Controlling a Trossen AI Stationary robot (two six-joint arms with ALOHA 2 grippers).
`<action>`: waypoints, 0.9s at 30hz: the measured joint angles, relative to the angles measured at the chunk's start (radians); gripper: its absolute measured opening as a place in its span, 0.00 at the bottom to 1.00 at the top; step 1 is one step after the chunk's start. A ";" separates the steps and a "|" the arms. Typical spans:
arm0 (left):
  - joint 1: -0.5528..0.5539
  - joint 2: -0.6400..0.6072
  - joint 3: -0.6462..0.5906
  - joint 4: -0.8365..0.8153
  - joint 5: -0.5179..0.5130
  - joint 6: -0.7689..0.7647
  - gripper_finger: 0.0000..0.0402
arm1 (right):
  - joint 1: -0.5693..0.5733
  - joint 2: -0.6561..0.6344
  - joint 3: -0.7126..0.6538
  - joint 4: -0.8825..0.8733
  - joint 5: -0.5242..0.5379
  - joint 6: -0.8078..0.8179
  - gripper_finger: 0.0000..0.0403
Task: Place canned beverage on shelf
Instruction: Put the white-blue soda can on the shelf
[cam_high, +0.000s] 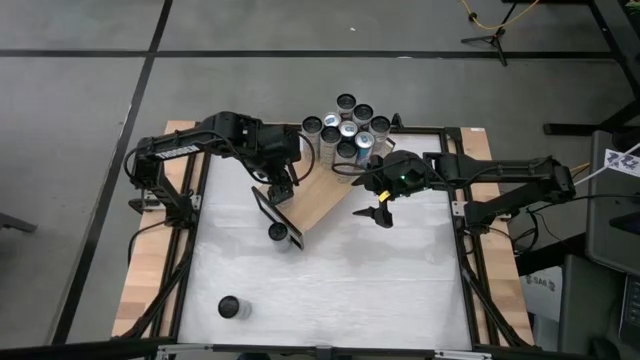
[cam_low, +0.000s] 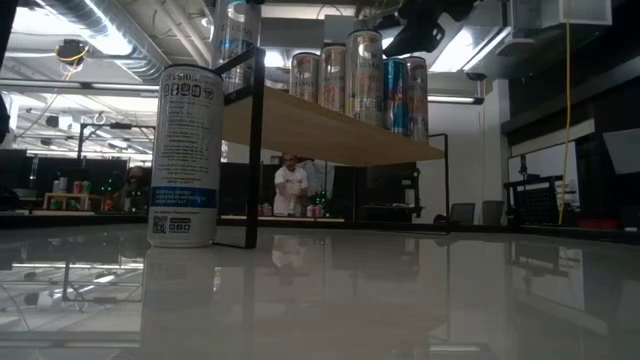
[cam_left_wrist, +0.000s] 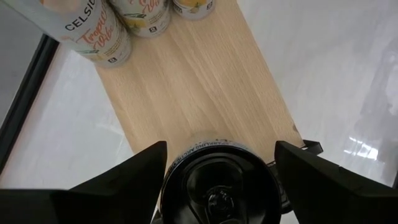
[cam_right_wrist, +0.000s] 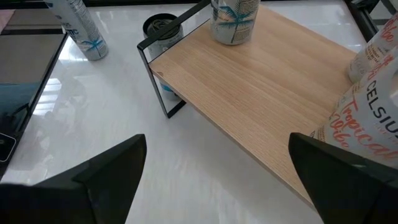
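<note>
Two end effectors are seen at work over the white counter (cam_high: 330, 280). The shelf (cam_high: 315, 205) is laid slantwise, from the middle of the counter's far edge toward the counter's centre, nearer the left edge. A cluster of cans (cam_high: 347, 127) is stood at the shelf's far end, partly on the wood.

The left end effector (cam_high: 282, 188) is held above the shelf's near end, and its fingers (cam_left_wrist: 140, 171) are part open at the two sides of a black-topped can (cam_left_wrist: 217, 186), so that the can is between them but not yet pinched. In the right wrist view this can is seen standing upright on the board, close to the black frame end.

The right end effector (cam_high: 380, 212) is hung over the counter just beside the shelf's right long edge, with its fingers spread wide and nothing between them.

A second can (cam_high: 278, 232) is stood on the counter, touching or just beside the shelf's near frame end. A lone can (cam_high: 229, 306) is stood well apart from it, near the counter's near-left corner. A person (cam_low: 292, 185) is seen in the room beyond the counter.
</note>
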 joint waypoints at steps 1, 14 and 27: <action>0.000 0.000 0.000 0.001 0.000 0.000 0.72 | 0.000 0.000 0.000 0.000 0.000 0.000 0.96; 0.026 -0.001 0.006 0.077 -0.004 0.005 0.72 | 0.000 0.000 0.000 0.000 0.000 0.000 0.96; 0.030 -0.011 0.352 -0.085 -0.006 -0.041 0.72 | 0.000 0.000 0.000 -0.001 0.000 0.000 0.96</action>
